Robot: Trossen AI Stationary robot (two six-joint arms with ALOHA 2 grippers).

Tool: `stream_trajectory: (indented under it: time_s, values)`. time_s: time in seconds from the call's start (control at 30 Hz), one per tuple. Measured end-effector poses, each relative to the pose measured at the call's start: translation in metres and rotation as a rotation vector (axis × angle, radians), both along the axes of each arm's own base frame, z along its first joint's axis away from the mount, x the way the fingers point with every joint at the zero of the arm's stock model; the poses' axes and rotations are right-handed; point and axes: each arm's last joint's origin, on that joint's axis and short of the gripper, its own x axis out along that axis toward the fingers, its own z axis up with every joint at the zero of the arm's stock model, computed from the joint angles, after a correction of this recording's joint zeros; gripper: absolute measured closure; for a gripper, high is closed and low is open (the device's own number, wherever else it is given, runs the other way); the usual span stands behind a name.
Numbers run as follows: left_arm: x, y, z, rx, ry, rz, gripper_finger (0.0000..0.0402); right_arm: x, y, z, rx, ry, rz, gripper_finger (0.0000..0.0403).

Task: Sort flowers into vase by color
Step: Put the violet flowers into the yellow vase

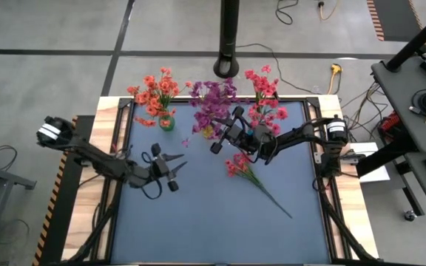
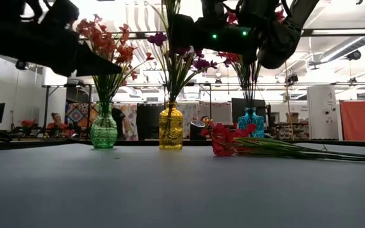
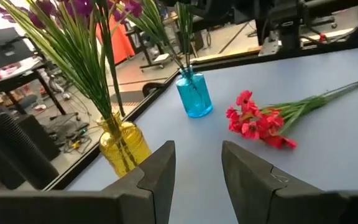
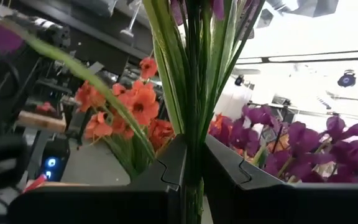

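Note:
Three glass vases stand along the table's far edge. The green vase [image 2: 104, 130] holds orange-red flowers [image 1: 154, 92], the yellow vase [image 2: 171, 128] holds purple flowers [image 1: 213, 100], and the blue vase [image 2: 252, 120] holds pink-red ones [image 1: 265, 92]. A further pink-red spray [image 1: 239, 166] lies flat on the table, its stem running toward the near right. My right gripper [image 4: 194, 155] is above the yellow vase, shut on the purple flowers' stems. My left gripper [image 3: 197, 168] hovers open over the table's left middle [image 1: 170, 171], holding nothing. My right gripper pinches the purple flowers' green stems [image 4: 194, 112] between its two fingers, well above the vase mouth. The fingers come level from the table's right side and lie across the stems. The bunch stands upright, with its lower end down in the yellow vase [image 3: 123, 146].
The orange-red blossoms [image 4: 135, 109] stand close beside the held stems. The lying spray [image 2: 230, 139] sits in front of the blue vase [image 3: 194, 96]. A black post [image 1: 228, 37] rises behind the table's far edge. The near half of the table top [image 1: 213, 229] is bare but for the end of the lying spray's stem.

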Motion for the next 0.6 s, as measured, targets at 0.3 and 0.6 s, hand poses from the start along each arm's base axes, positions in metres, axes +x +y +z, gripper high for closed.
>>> stream_trajectory:
  time_s: [0.3,0.6]
  values:
    - [0.0068,0.0025,-0.0057,0.044,0.01,0.024,0.0286,0.0033,0.0001,0.0053,-0.055,-0.033,-0.001,0.0369]
    - [0.0074,0.0076,-0.006,0.059,0.022,0.046,0.0286,0.0062,-0.0026,0.0041,-0.069,0.015,-0.029,0.0369]
